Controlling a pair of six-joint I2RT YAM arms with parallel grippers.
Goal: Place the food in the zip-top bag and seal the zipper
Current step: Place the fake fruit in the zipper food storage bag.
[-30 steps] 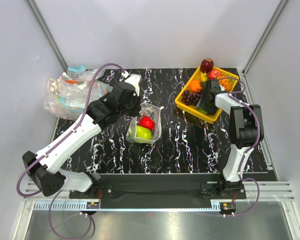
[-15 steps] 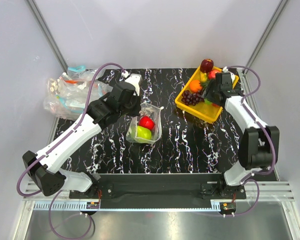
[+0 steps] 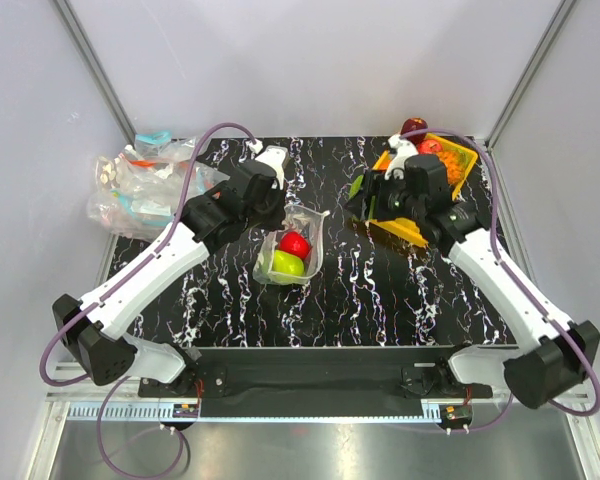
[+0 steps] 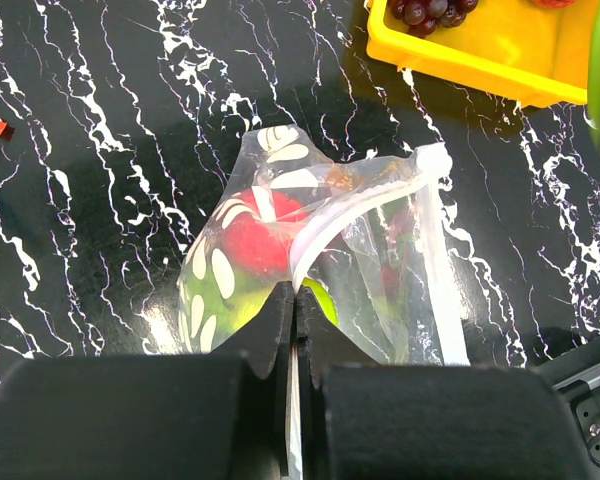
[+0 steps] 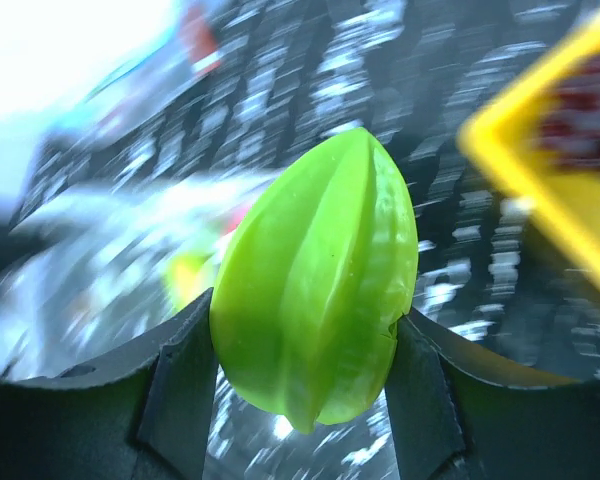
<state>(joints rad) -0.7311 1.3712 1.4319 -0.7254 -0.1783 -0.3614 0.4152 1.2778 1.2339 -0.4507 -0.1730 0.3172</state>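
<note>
The left claw [image 4: 295,300], pressed together, is pinching the zipper [image 4: 435,260] of the zip-top bag [image 4: 380,270], which is held up by its rim and holding a red fruit [image 3: 294,243] and green apple [image 3: 288,266]. The right claw [image 5: 302,365] is clamping a ribbed green fruit [image 5: 320,270] right of the bag, so the mouth is waiting leftward. The left wrist view, like the top external view, is showing the mouth gaping; the right wrist view, the grip.

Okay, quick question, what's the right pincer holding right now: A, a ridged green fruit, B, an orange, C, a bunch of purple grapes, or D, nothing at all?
A: the right wrist view shows a ridged green fruit clamped between the two fingers of the right pincer.
</note>
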